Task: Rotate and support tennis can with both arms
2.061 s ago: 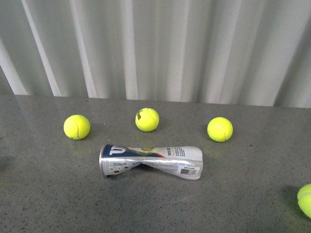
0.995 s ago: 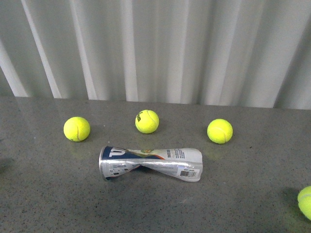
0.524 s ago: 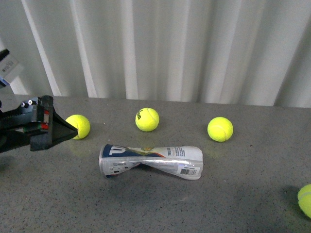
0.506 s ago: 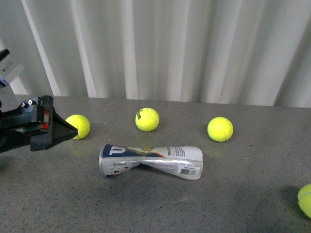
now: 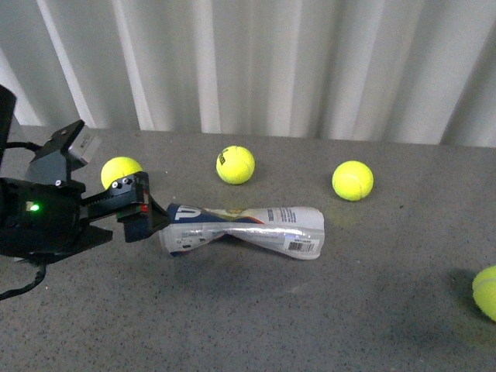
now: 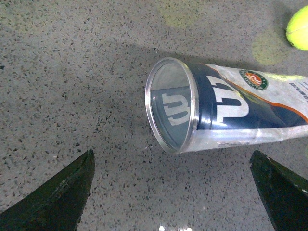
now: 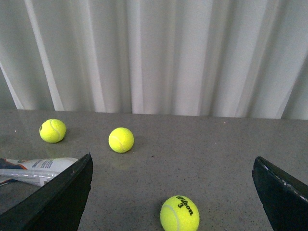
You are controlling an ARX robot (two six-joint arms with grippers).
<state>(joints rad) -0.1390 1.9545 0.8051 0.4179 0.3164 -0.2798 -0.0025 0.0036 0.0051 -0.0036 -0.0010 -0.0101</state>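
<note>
The tennis can [image 5: 240,230] lies on its side on the grey table, twisted flat in its middle, silver-rimmed open end to the left. My left gripper [image 5: 146,223] is open just left of that end, apart from it, with a red spot on one finger. In the left wrist view the can [image 6: 221,108] shows its W logo and round emblem, and the left gripper [image 6: 171,163] stands wide open just short of the rim. My right gripper [image 7: 172,158] is open and empty and does not show in the front view. The can's far end [image 7: 36,168] shows beside one of its fingers [image 7: 62,192].
Tennis balls lie behind the can at the left [image 5: 122,170], middle [image 5: 235,164] and right [image 5: 353,180]. Another ball [image 5: 487,291] sits at the right edge. A ball marked 3 [image 7: 179,213] lies between the right gripper's fingers. A white curtain [image 5: 256,62] backs the table.
My left arm has come in from the left edge and now stands at the can's open end. The can and balls have not moved on the table.
</note>
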